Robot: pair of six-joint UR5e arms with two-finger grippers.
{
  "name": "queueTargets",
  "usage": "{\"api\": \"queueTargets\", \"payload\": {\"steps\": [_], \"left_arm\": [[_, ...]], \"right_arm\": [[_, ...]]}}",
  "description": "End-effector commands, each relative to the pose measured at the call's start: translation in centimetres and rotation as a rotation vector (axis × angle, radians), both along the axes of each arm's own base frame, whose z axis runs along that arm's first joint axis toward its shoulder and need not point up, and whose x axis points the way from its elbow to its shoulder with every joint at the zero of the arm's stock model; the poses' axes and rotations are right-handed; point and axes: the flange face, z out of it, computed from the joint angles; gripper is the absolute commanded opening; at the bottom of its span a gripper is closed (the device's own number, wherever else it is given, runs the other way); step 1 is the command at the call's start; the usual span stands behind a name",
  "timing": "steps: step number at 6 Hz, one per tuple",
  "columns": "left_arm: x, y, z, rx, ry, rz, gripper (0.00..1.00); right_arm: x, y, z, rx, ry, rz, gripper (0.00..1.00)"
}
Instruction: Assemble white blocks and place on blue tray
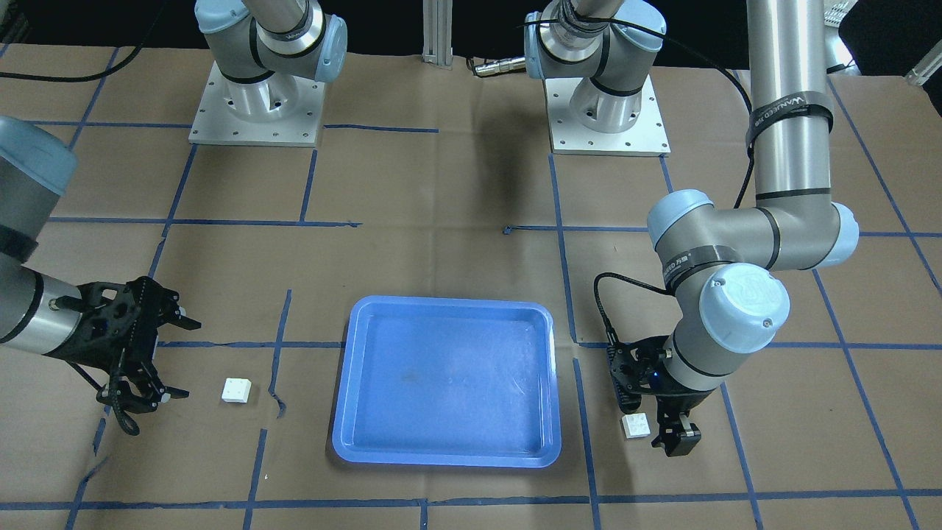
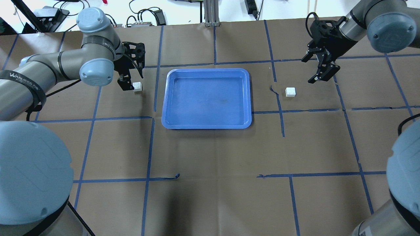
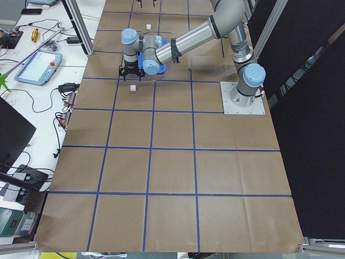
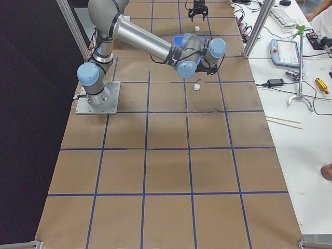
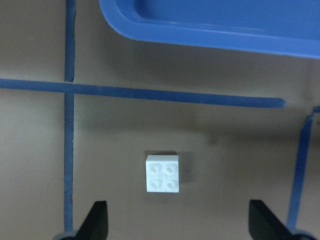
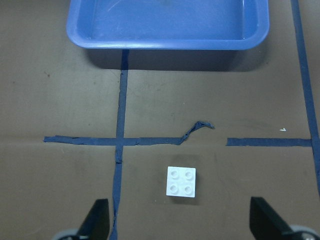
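The blue tray (image 2: pixel 206 98) lies empty in the middle of the table (image 1: pixel 445 383). One white block (image 2: pixel 137 86) lies left of the tray. My left gripper (image 2: pixel 128 82) is open and hovers right at it. In the left wrist view the block (image 5: pixel 163 173) sits ahead of the open fingertips (image 5: pixel 97 220). The other white block (image 2: pixel 290 92) lies right of the tray. My right gripper (image 2: pixel 308 70) is open, up and to the right of it and apart from it. The right wrist view shows that block (image 6: pixel 181 181) ahead of the open fingers (image 6: pixel 97 215).
Brown paper with blue tape lines covers the table (image 2: pixel 210 157). The two arm bases (image 1: pixel 257 110) (image 1: pixel 607 110) stand at the robot's side. A loose curl of tape (image 6: pixel 197 127) lies between the right block and the tray (image 6: pixel 167 42).
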Motion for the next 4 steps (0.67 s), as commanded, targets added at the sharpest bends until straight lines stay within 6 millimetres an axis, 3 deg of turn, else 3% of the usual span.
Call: {"api": "queueTargets", "payload": {"steps": [1, 2, 3, 4], "left_arm": [[0.4, -0.4, -2.5, 0.032, 0.0, 0.004, 0.98], [0.4, -0.4, -2.9, 0.036, 0.008, 0.005, 0.97], [0.3, -0.5, -4.9, 0.064, 0.012, 0.004, 0.97], [0.3, -0.6, -5.5, 0.062, 0.012, 0.004, 0.97]], "right_arm": [[0.0, 0.9, -5.8, -0.026, -0.011, -0.03, 1.0], [0.0, 1.9, -7.6, -0.031, -0.016, -0.071, 1.0], [0.1, 2.0, -8.6, -0.05, -0.019, -0.081, 1.0], [0.0, 1.4, -8.8, -0.093, -0.009, -0.084, 1.0]]}}
